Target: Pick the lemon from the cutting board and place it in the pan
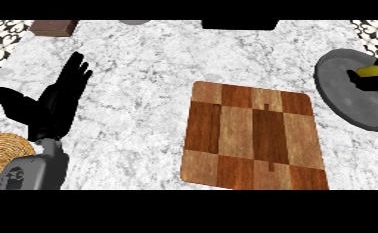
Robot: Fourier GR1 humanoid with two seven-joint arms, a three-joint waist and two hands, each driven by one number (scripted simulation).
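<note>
The wooden cutting board (pixel 253 137) lies right of centre with nothing on it. At the right edge is the grey pan (pixel 341 94), partly cut off by the frame. Over its inside shows a bit of the yellow lemon (pixel 368 70), with the black fingers of my right hand (pixel 362 81) curled round it from below. Most of that hand lies outside the view. My left hand (pixel 59 99) rests open at the left, fingers pointing up, far from the board and the pan.
A brown block (pixel 53 26) sits at the back left, a grey round thing (pixel 134 22) and a black object (pixel 240 24) along the back edge. A woven round mat (pixel 15 144) lies beside my left forearm.
</note>
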